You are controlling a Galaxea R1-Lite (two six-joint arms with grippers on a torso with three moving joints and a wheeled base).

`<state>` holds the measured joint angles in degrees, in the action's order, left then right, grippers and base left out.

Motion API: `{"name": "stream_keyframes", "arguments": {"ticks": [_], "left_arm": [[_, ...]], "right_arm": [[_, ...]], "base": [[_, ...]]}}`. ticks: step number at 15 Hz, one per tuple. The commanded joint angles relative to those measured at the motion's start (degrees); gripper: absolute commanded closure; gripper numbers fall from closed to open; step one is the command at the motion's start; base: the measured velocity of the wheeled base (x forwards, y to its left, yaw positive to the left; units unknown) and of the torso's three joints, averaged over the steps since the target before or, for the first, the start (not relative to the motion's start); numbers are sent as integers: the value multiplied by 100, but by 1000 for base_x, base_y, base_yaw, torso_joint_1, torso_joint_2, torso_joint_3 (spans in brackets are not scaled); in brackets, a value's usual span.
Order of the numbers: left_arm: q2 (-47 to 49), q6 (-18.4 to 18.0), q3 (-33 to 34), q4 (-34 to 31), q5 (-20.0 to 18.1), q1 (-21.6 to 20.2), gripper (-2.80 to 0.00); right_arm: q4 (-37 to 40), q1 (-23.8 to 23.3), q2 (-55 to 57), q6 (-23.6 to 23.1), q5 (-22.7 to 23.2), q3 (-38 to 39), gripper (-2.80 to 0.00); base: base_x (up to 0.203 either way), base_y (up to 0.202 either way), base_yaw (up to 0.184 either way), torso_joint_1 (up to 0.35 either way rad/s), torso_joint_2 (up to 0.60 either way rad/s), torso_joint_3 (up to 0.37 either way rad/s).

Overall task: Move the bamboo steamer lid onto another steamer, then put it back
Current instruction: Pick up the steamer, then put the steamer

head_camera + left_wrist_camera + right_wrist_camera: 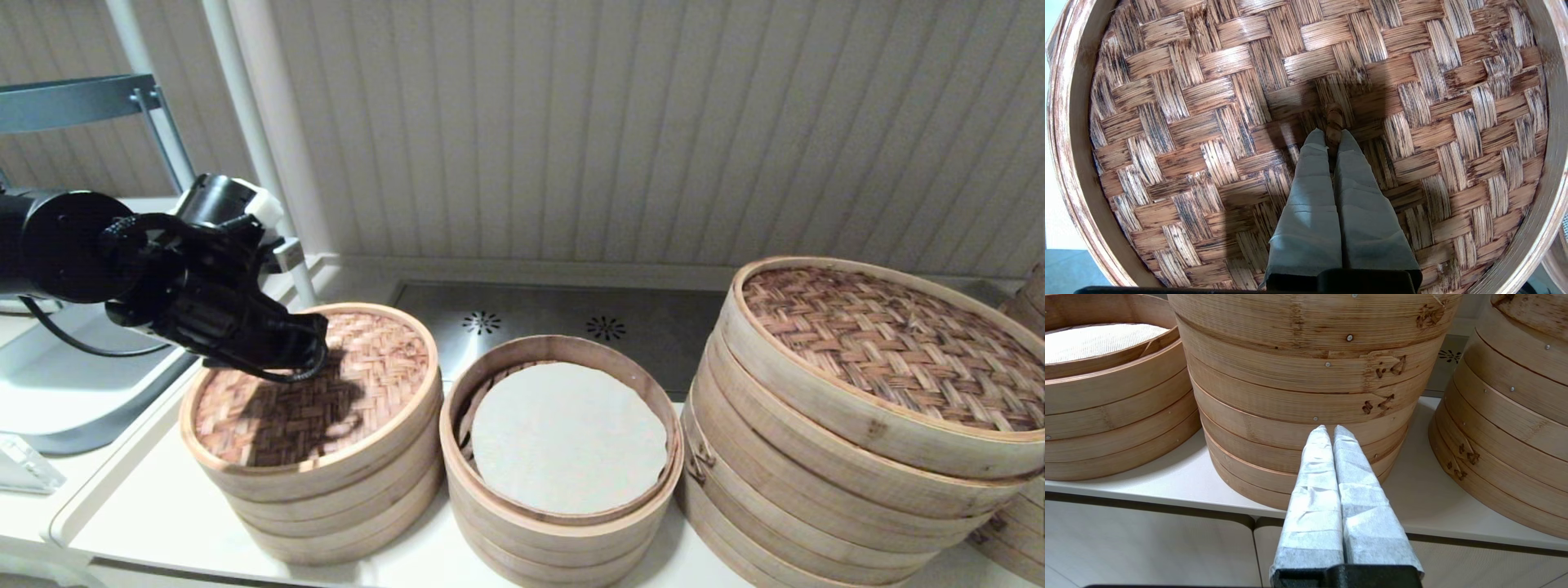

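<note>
The bamboo steamer lid [359, 384], reddish-brown weave with a pale rim, sits on the small steamer at the front left of the counter. My left gripper [314, 359] is down over its centre. In the left wrist view the lid [1208, 102] fills the picture, and my left gripper [1333, 136] is shut on the small brown knot [1334, 116]. The other small steamer [555, 547] stands just to the right, open, with a greyish-white liner and slats showing at its left edge. My right gripper [1331, 430] is shut and empty, low in front of the counter, and out of the head view.
A much larger steamer stack [824, 457] with a dark woven lid [890, 343] stands on the right, directly ahead of the right gripper [1306, 375]. Another stack [1515, 416] is at the far right. A white post [269, 147] and tray [73, 392] are on the left.
</note>
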<state>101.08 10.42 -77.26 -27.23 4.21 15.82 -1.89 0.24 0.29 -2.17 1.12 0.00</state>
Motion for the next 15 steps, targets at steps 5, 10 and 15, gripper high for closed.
{"name": "stream_keyframes", "arguments": {"ticks": [5, 10, 15], "left_arm": [[-253, 30, -202, -81, 28, 6, 0], [-528, 30, -255, -125, 28, 140, 0], [-778, 155, -416, -220, 19, 551, 0]], "right_arm": [[-4, 2, -3, -3, 2, 141, 0], [-4, 2, -3, -3, 2, 141, 0], [-4, 2, -3, -3, 2, 141, 0]], "base": [[0, 0, 0, 0, 0, 0], [0, 0, 0, 0, 0, 0], [0, 0, 0, 0, 0, 0]]}}
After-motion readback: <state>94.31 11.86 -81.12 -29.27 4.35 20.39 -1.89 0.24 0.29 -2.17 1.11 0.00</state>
